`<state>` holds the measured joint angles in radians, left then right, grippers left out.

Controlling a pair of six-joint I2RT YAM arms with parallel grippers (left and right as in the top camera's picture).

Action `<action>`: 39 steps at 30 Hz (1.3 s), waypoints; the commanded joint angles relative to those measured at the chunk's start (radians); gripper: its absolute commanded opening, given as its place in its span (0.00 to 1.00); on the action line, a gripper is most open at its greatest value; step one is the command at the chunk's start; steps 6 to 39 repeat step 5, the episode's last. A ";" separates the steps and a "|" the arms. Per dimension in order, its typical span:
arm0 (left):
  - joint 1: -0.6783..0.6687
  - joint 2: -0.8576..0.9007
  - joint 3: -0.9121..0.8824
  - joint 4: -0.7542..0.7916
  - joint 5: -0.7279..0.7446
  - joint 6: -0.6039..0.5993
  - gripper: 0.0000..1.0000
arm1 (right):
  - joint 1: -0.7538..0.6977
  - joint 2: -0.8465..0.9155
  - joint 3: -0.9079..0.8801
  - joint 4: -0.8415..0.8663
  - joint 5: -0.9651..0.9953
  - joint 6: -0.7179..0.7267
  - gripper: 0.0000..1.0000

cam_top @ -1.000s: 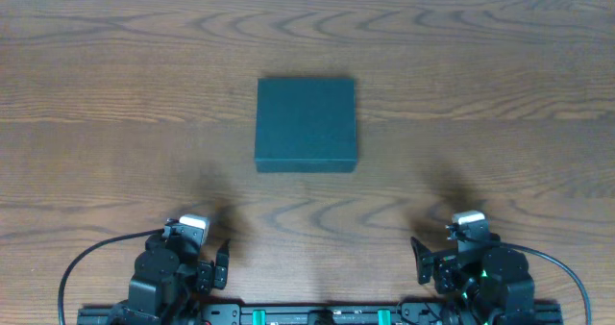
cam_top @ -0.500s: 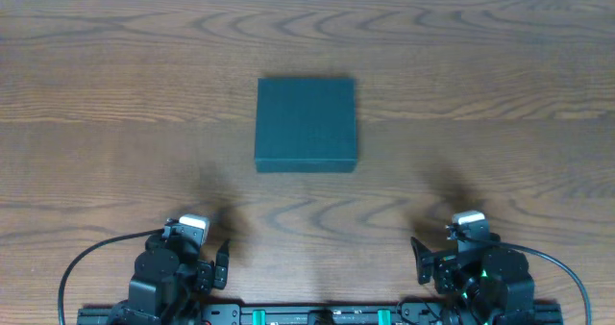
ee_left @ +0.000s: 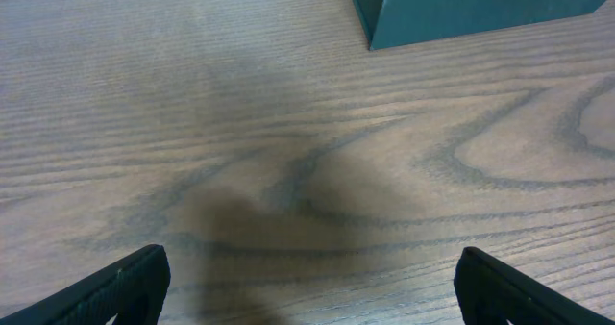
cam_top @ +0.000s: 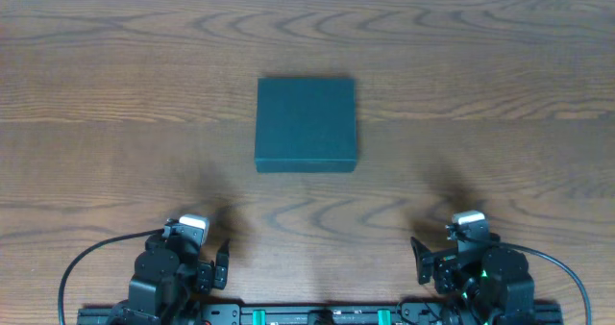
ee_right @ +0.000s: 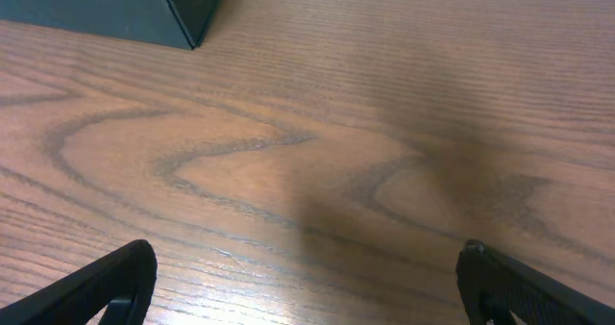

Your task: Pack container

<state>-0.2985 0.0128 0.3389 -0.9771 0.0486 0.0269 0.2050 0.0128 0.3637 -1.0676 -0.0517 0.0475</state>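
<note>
- The container (cam_top: 306, 124) lies flat on the table (cam_top: 500, 94), near its middle, a little toward 12 o'clock.
- The left gripper (cam_top: 221, 264) sits by the table's edge at 7 o'clock, well apart from the container, which lies at its 1 o'clock.
- The right gripper (cam_top: 420, 261) sits at 5 o'clock, equally far off, with the container at its 11 o'clock.

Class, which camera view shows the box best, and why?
Overhead: the whole closed box shows from above. The left wrist view catches only its near side, the right wrist view only its near right corner.
</note>
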 commanded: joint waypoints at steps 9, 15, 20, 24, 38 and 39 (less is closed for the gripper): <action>-0.003 -0.010 -0.011 -0.055 -0.014 0.003 0.96 | -0.008 -0.007 -0.007 -0.005 0.003 -0.012 0.99; -0.003 -0.010 -0.011 -0.055 -0.014 0.003 0.96 | -0.008 -0.007 -0.007 -0.005 0.003 -0.012 0.99; -0.003 -0.010 -0.011 -0.055 -0.014 0.003 0.96 | -0.008 -0.007 -0.007 -0.005 0.003 -0.012 0.99; -0.003 -0.010 -0.011 -0.055 -0.014 0.003 0.96 | -0.008 -0.007 -0.007 -0.005 0.003 -0.012 0.99; -0.003 -0.010 -0.011 -0.055 -0.014 0.003 0.96 | -0.008 -0.007 -0.007 -0.005 0.003 -0.012 0.99; -0.003 -0.010 -0.011 -0.055 -0.014 0.003 0.96 | -0.008 -0.007 -0.007 -0.005 0.003 -0.012 0.99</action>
